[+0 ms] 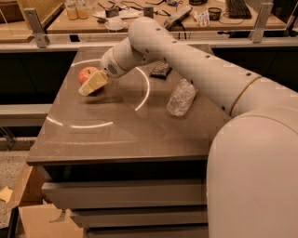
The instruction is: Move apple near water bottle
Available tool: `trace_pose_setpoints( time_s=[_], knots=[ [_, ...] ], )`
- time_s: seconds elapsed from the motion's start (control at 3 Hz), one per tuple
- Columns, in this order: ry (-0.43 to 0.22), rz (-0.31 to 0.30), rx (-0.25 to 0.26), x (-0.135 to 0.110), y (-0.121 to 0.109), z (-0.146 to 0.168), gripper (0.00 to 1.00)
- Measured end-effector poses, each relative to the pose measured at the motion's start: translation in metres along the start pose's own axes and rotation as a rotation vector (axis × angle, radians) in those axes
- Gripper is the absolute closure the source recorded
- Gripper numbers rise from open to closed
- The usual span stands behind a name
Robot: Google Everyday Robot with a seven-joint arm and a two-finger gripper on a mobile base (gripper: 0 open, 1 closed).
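Note:
The red-orange apple (86, 72) sits on the brown table (116, 135) at its far left. My gripper (91, 83) is right against the apple's near side and partly covers it. The clear crinkled water bottle (181, 96) lies on its side on the right part of the table, well apart from the apple. My arm reaches in from the right, above the table and behind the bottle.
A flat black packet (161, 69) lies at the back of the table, between the apple and the bottle. A bright curved reflection crosses the tabletop. A cluttered bench with small bottles (77, 9) stands behind. A cardboard box (32, 218) sits on the floor at lower left.

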State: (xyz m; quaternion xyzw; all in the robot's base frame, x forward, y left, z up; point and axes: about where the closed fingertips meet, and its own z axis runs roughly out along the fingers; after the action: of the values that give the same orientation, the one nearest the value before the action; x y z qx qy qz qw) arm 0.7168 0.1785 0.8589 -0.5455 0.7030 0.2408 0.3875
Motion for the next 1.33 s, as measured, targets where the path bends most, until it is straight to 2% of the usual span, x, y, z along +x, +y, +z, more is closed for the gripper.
trace_pose_setpoints(
  time_s=[0.33,0.67,1.0,1.33],
  knots=[
    [0.001,-0.002,-0.004,0.007,-0.001,0.003,0.42],
    [-0.005,-0.005,0.029,0.006,-0.021,-0.015,0.64],
    [-0.017,-0.025,0.102,-0.007,-0.054,-0.067,0.88],
    [0.009,-0.027,0.12,0.0,-0.064,-0.113,1.0]
  ],
)
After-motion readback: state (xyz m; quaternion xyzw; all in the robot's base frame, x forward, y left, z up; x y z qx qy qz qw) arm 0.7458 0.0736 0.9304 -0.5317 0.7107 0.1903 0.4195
